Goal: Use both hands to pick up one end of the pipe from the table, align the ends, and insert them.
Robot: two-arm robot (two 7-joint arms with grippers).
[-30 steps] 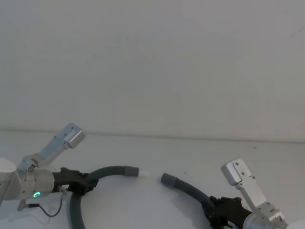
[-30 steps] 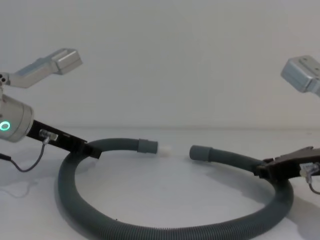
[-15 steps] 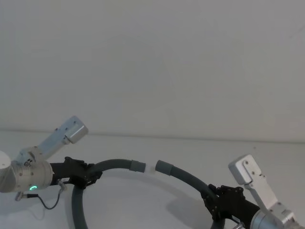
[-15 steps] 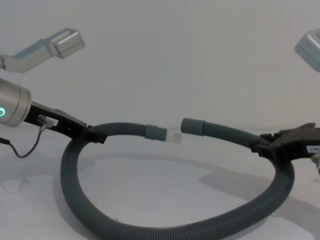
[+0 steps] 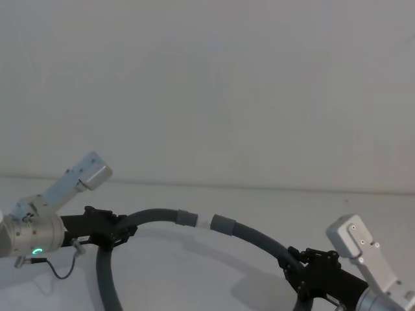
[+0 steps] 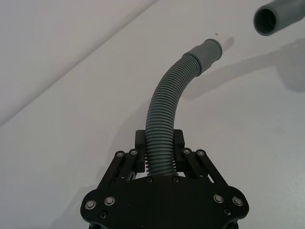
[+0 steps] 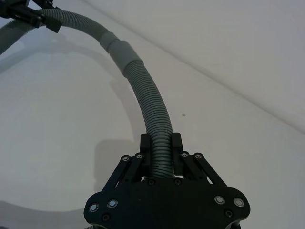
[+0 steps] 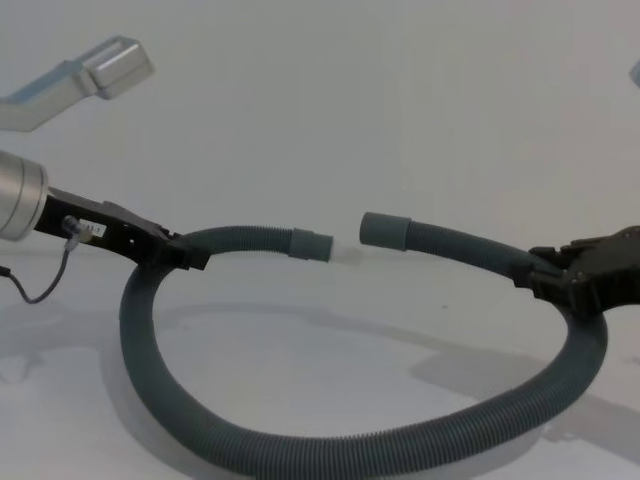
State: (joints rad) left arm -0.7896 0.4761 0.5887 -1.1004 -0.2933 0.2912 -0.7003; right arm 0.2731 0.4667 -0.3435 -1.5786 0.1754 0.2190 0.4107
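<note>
**While both hands grip, the two ends face off**

Where the matte white counter [image 8: 300, 345] runs back to a plain pale wall [image 5: 207, 84], soft shadows lie under the pipe [image 8: 330, 452]. And what a shape it's in: a dark-grey corrugated loop, sagging low toward the robot in the chest view, with both ends raised off the counter. Whether the low bend touches the surface, I can't tell.

The left hand [image 8: 185, 252], out on the left, is clamped on the ribbed run a little way behind the smooth collar [image 8: 312, 245]. The wrist view shows its fingers [image 6: 140, 142] pinching the pipe from both sides. That end runs about level and points to the robot's right, with the short white tip [image 8: 346, 252] leading. A thin black cable [image 8: 40, 288] droops from that arm.

The right hand [image 8: 540, 278], over on the right, is closed on the ribs too, farther back from its end. From there the pipe climbs and arches leftward, finishing in the wider smooth sleeve [image 8: 385, 229], mouth aimed to the robot's left. In the left wrist view that mouth is round, hollow and dark inside.

So the two ends face each other, nearly on one line, the sleeve a touch higher. The tip is just beside the mouth, not inside it.
</note>
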